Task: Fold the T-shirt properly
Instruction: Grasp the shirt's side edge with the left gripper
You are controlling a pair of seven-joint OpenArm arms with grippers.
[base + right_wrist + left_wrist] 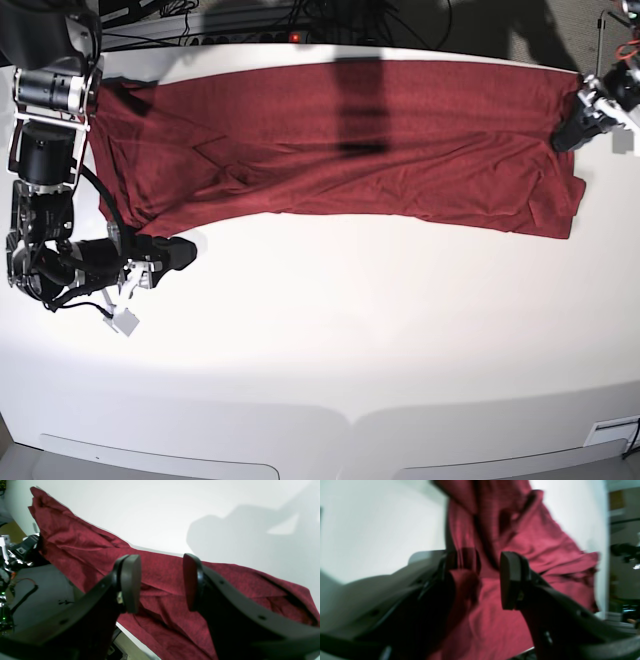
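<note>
The T-shirt (350, 140) is a dark red, wrinkly cloth lying as a long band across the far half of the white table (350, 330). My right gripper (185, 253) hovers at the shirt's near left corner. In the right wrist view it (160, 580) is open, with the T-shirt (160, 572) seen between and beyond the pads. My left gripper (565, 138) is at the shirt's right end. In the left wrist view it (485, 575) is open over the T-shirt (532, 547), and a fold of cloth rests against its left finger (463, 560).
Cables and a power strip (290, 25) run behind the table's far edge. A small white tag (125, 322) hangs by the right arm. The right arm's column (45, 130) stands at the table's left side. Electronics (10, 555) sit off the table edge.
</note>
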